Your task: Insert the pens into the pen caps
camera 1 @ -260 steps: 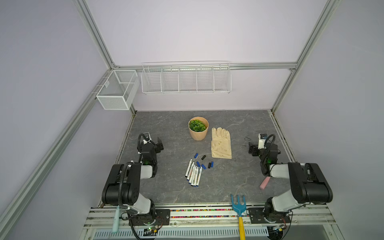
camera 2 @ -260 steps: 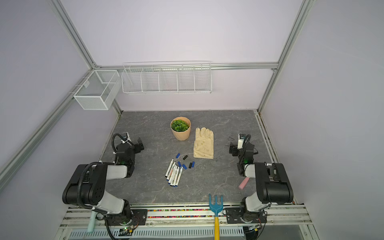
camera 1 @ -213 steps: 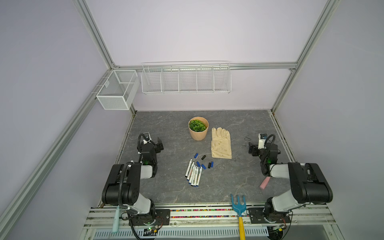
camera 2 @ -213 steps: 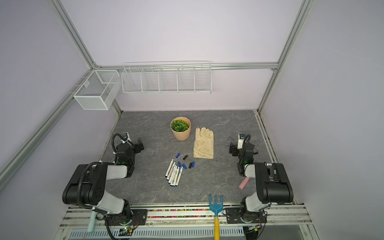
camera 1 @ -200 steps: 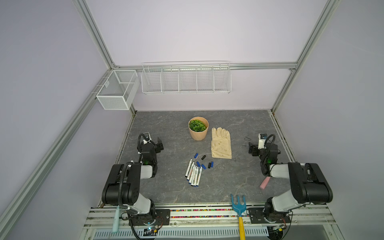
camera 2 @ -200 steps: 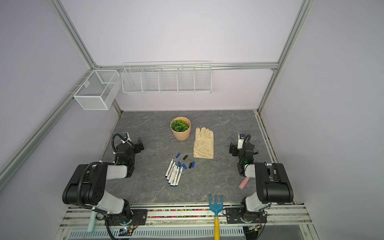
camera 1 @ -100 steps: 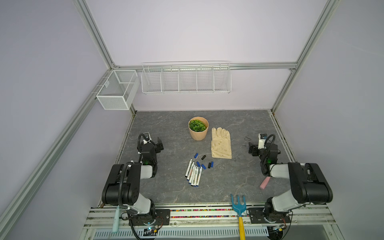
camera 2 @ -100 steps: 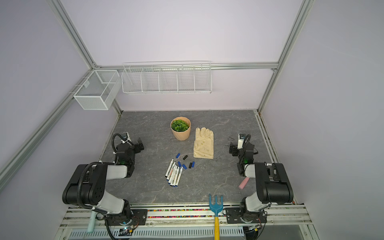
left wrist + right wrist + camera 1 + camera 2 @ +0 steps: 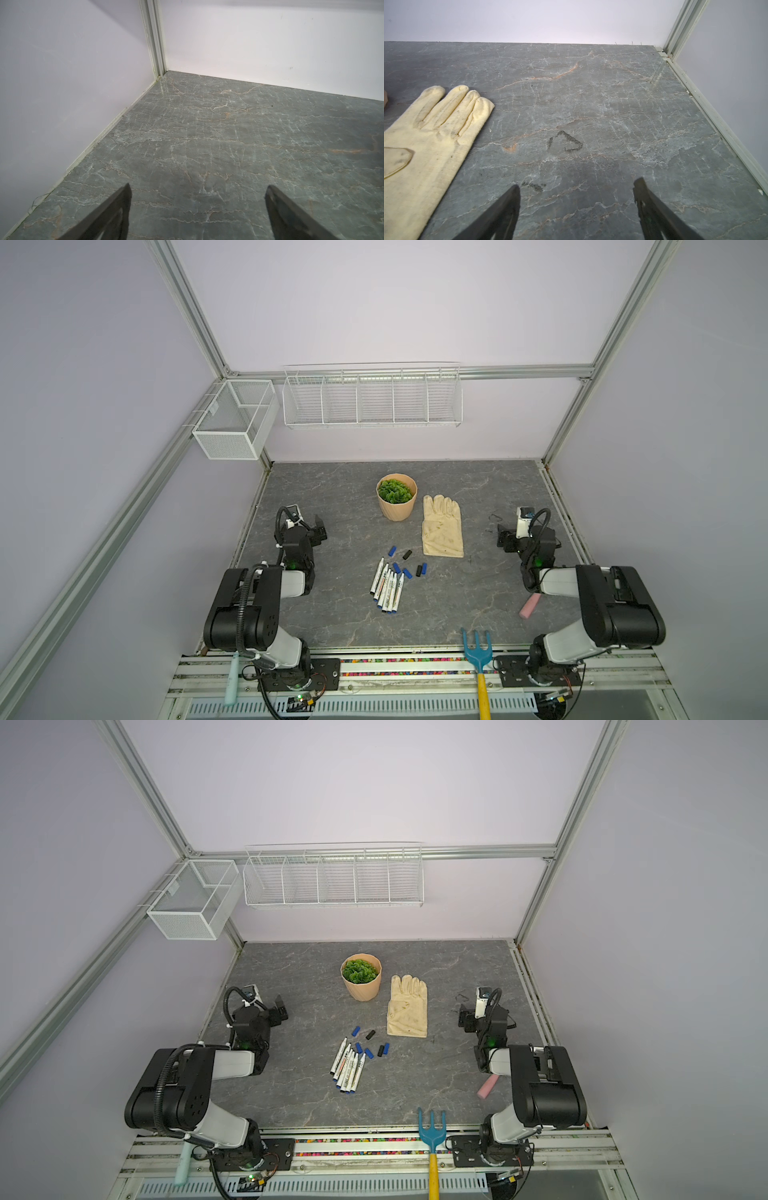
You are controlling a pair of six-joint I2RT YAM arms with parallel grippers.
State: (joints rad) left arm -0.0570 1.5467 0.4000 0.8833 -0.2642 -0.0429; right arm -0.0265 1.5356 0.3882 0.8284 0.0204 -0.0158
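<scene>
A mesh box (image 9: 232, 427) hangs on the left wall and a wire rack (image 9: 372, 402) on the back wall; on the counter (image 9: 332, 622) a pot (image 9: 396, 512) holds a green plant (image 9: 395, 490); the pens (image 9: 386, 587) lie bunched mid-counter, the pen caps (image 9: 419, 570) scattered just beside them; the left jaws stand wide apart, gripping nothing; the right jaws likewise; left arm (image 9: 257, 593) and right arm (image 9: 602, 597) crouch folded low at either side.

Both top views look steeply down from high at the front, sharing the whole counter (image 9: 332, 497). Wrist views sit low and close, each facing a rear corner.
</scene>
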